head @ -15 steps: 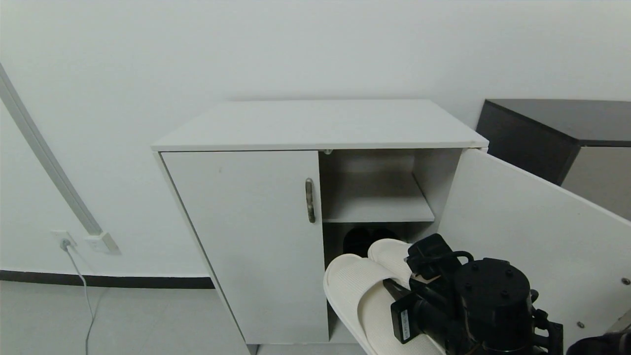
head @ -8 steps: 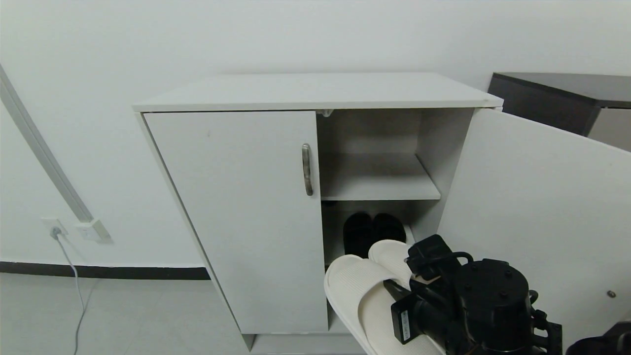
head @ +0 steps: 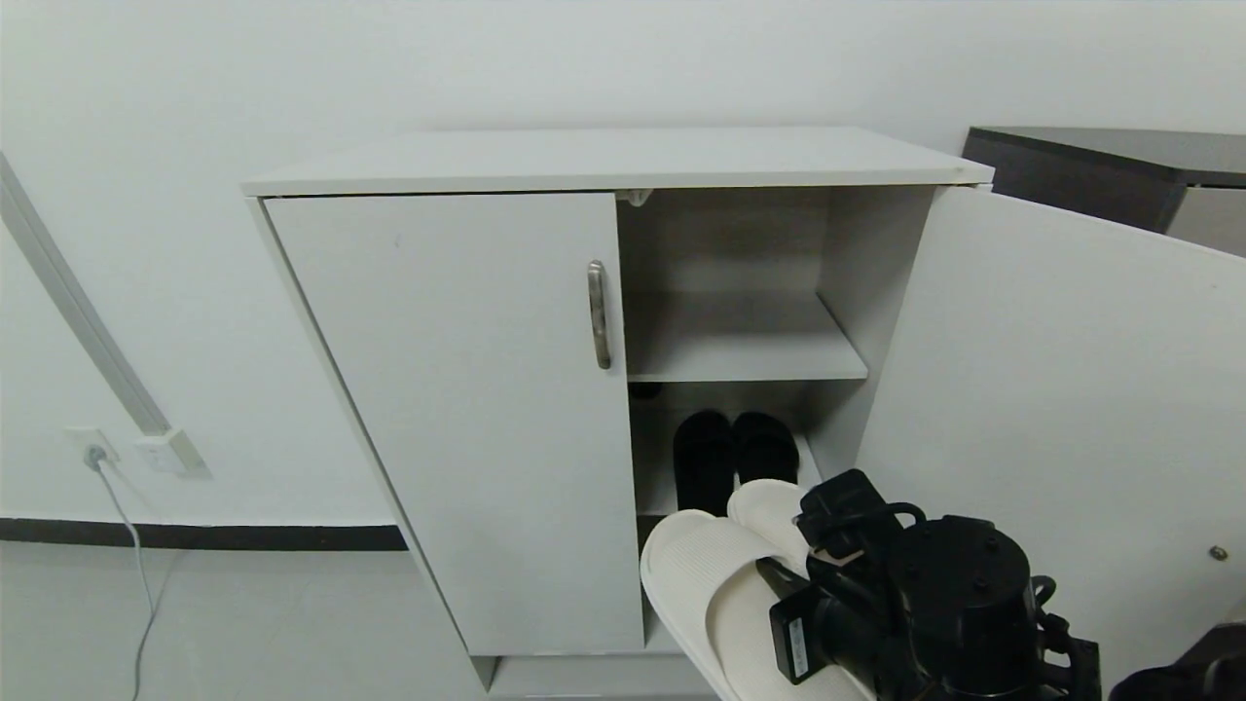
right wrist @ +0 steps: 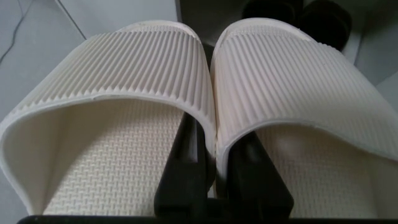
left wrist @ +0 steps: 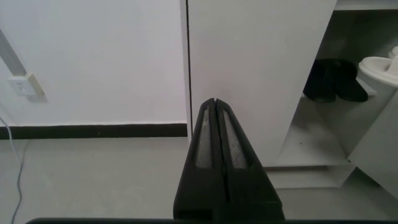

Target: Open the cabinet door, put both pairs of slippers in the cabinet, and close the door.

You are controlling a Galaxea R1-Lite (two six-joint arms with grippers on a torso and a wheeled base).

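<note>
— While the cabinet [head: 604, 161] stands against the wall, how do we find its doors?

— We find the right door [head: 1051, 389] swung wide open and the left door [head: 458, 409] shut. A shelf [head: 740, 341] crosses the open half.

— And where are the slippers?

— We hold the white slippers [head: 701, 574] outside, just in front of the opening, side by side with their toes toward the cabinet. The black slippers [head: 732, 453] sit side by side on the cabinet's lower shelf, under the upper one.

— What of our hands?

— Our right hand [right wrist: 214, 174] is clenched on the white slippers, pinching their two inner walls together. Our left hand [left wrist: 214, 118] is clenched on nothing, its fingers pressed flat against each other; it hangs before the left door, above the floor [left wrist: 93, 180].

— And the smallest thing?

— The metal handle [head: 599, 313], upright along the left door's inner edge.
</note>
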